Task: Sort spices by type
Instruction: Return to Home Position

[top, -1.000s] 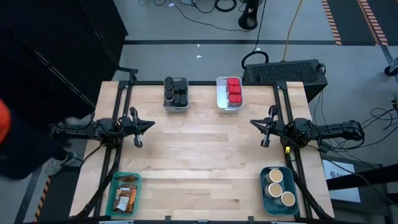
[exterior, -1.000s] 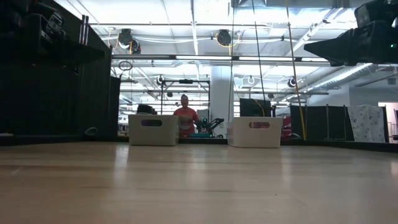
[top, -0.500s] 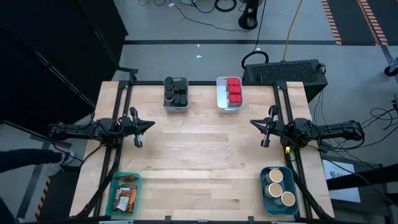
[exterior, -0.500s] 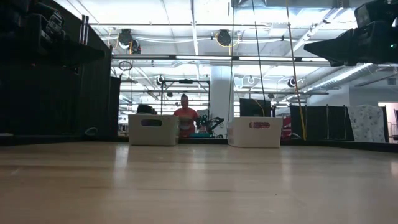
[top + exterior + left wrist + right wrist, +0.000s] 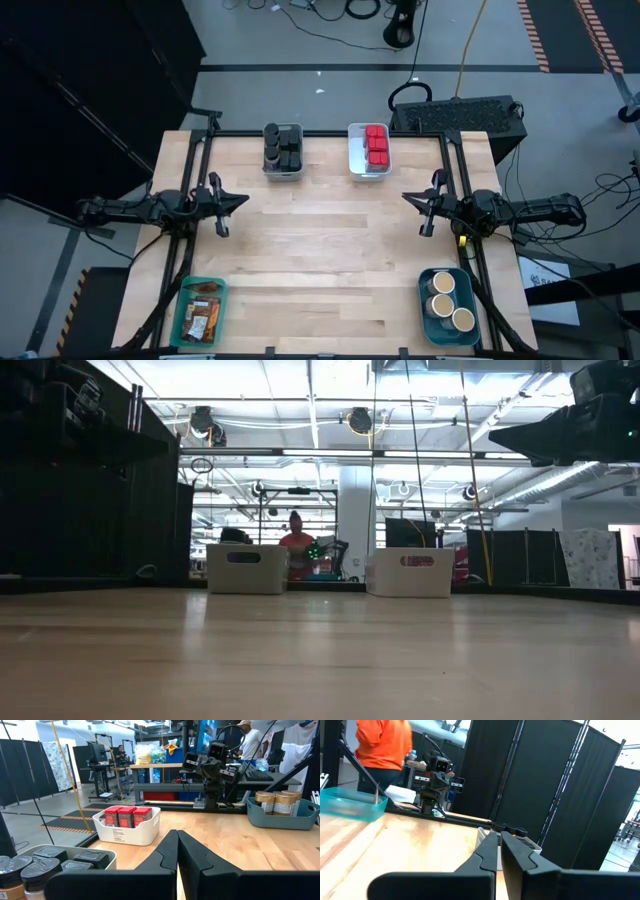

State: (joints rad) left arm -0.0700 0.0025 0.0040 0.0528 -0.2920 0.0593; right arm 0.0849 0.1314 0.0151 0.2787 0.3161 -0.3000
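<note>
Spanning the high view: wooden table [image 5: 330, 250]. Two arms, one at each side edge, held level above the wood. Four bins: grey bin [image 5: 283, 176] and white bin [image 5: 352, 150] at the far edge, teal bin [image 5: 200, 282] at the near-left corner, blue bin [image 5: 424, 300] at the near-right corner. Grippers: left gripper [image 5: 240, 200] and right gripper [image 5: 407, 198], each with tips pressed together on nothing, facing each other well apart. Smallest, the spices: dark jars [image 5: 283, 145] in grey; red tins [image 5: 376, 145] in white; printed packets [image 5: 201, 315] in teal; tan-topped jars [image 5: 446, 300] in blue.
</note>
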